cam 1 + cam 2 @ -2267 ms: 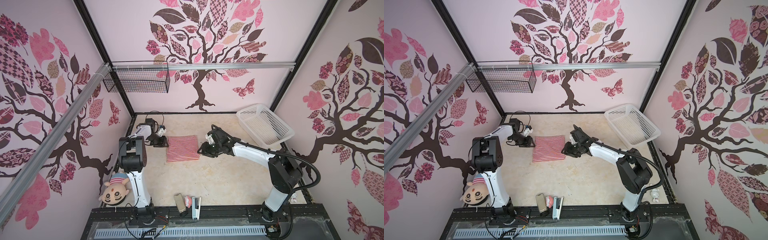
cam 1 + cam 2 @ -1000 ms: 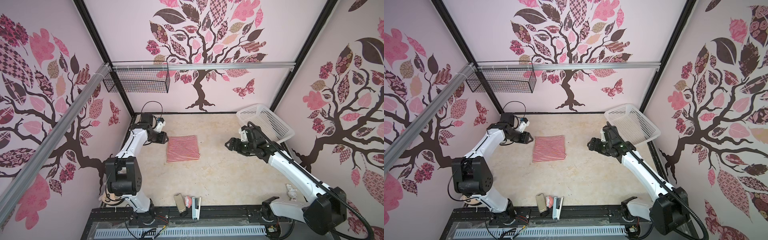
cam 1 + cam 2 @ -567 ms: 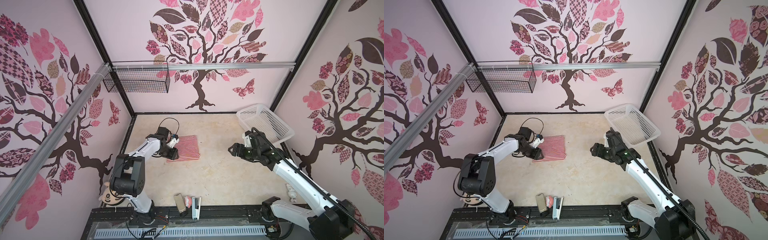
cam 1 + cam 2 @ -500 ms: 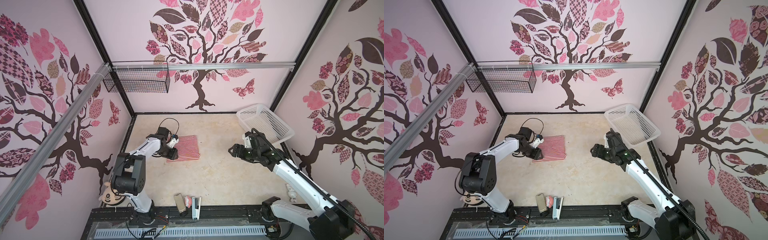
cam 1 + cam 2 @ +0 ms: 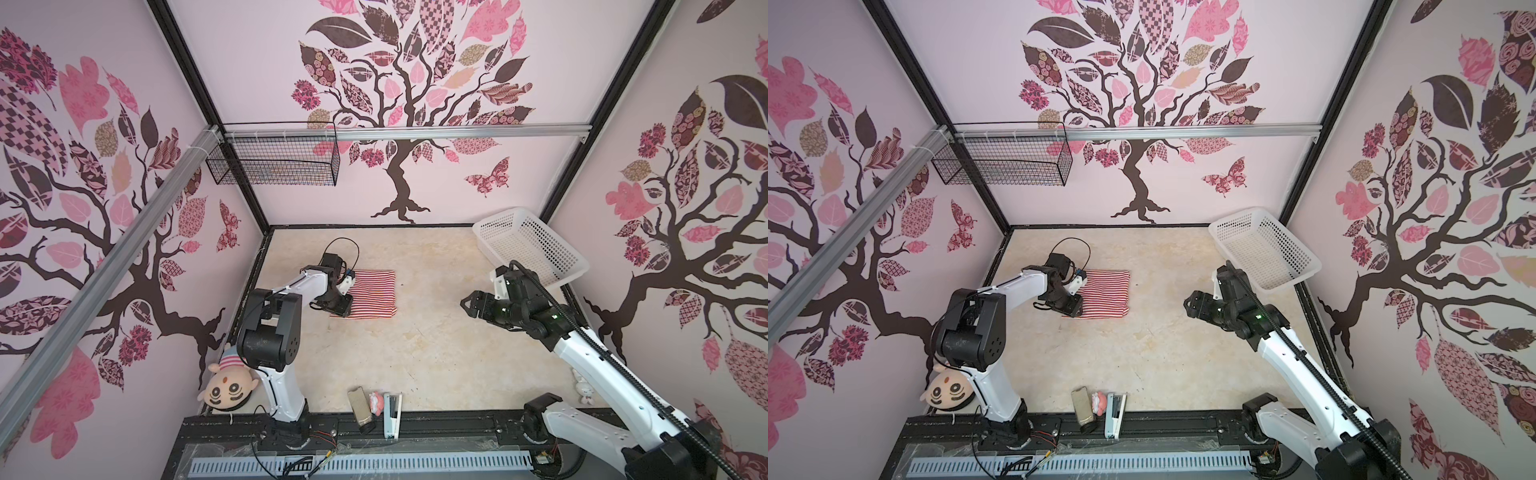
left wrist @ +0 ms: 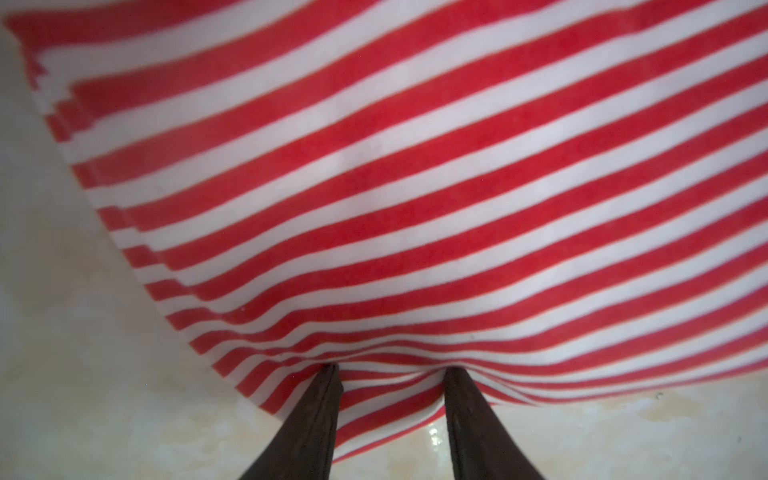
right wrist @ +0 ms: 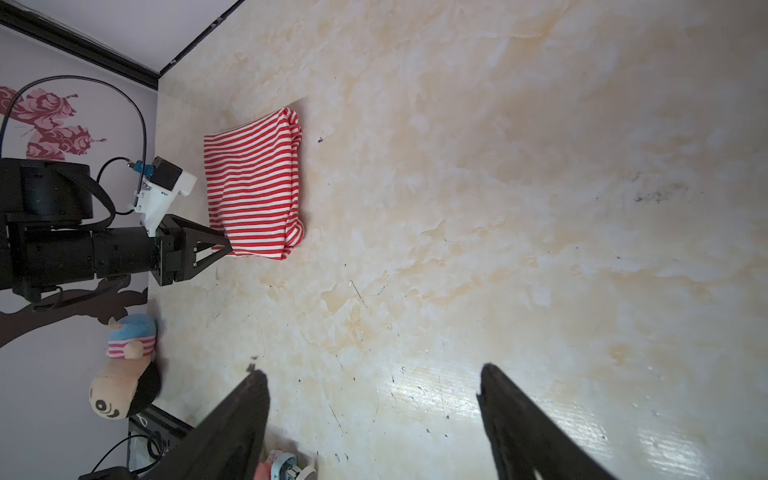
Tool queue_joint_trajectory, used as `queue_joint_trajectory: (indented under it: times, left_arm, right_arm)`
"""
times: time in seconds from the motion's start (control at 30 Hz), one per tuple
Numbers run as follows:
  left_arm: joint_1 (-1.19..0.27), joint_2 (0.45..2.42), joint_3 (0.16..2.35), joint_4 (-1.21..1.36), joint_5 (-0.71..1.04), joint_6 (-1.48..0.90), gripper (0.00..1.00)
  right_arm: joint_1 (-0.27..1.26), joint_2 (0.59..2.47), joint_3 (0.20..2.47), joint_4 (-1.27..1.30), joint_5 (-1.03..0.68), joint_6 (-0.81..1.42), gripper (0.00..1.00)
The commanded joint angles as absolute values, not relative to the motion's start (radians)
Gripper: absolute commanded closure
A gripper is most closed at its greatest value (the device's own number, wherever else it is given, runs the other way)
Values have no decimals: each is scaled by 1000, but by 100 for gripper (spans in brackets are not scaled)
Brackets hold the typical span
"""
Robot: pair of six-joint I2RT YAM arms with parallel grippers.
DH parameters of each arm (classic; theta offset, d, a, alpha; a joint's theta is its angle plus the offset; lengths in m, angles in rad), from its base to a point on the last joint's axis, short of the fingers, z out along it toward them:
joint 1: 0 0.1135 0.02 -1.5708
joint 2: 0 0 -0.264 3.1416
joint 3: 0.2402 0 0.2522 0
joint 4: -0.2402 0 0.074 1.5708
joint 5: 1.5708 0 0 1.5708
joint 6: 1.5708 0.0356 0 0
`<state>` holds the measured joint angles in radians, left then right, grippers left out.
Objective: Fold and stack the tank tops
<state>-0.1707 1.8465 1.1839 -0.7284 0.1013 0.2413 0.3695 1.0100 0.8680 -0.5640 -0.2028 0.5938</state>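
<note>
One folded tank top (image 5: 374, 293) (image 5: 1106, 293), red-and-white striped, lies flat on the left half of the table. My left gripper (image 5: 345, 306) (image 5: 1076, 309) is low at its front left corner. In the left wrist view the two fingers stand apart, and their tips (image 6: 388, 368) dig into the cloth's edge. The tank top (image 6: 415, 187) puckers there, and a strip of it lies between the fingers. My right gripper (image 5: 467, 305) (image 5: 1190, 308) hovers open and empty over bare table, well to the right. In its wrist view the fingers (image 7: 498, 399) are wide apart, with the tank top (image 7: 253, 187) far off.
A white plastic basket (image 5: 532, 249) leans at the back right corner. A plush doll (image 5: 226, 388) lies at the front left by the left arm's base. Small items (image 5: 376, 405) sit at the front edge. A black wire basket (image 5: 274, 162) hangs on the back wall.
The left gripper swung from the tank top's back left side to its front left corner and pushed into the edge. The right arm drew away to the right and now holds still.
</note>
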Motion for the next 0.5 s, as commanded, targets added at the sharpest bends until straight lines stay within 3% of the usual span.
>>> queue_joint_trajectory:
  times: [0.0, 0.2, 0.27, 0.33, 0.4, 0.47]
  left_arm:
    - [-169, 1811, 1188, -751, 86, 253, 55]
    - [-167, 1518, 1141, -788, 209, 199, 50]
    - [-163, 1420, 1137, -790, 219, 165, 37]
    - [-148, 1333, 1126, -773, 241, 132, 32]
    - [-104, 1228, 1075, -705, 268, 82, 16]
    - [-50, 1135, 990, -589, 285, 43, 8]
  right_arm:
    - [368, 1001, 870, -595, -168, 577, 17]
    - [365, 1045, 915, -604, -110, 534, 8]
    - [364, 1055, 931, -600, -70, 512, 6]
    - [350, 1064, 947, -598, -26, 487, 3]
    - [295, 1075, 961, -597, -12, 461, 2]
    - [215, 1086, 959, -589, -27, 446, 1]
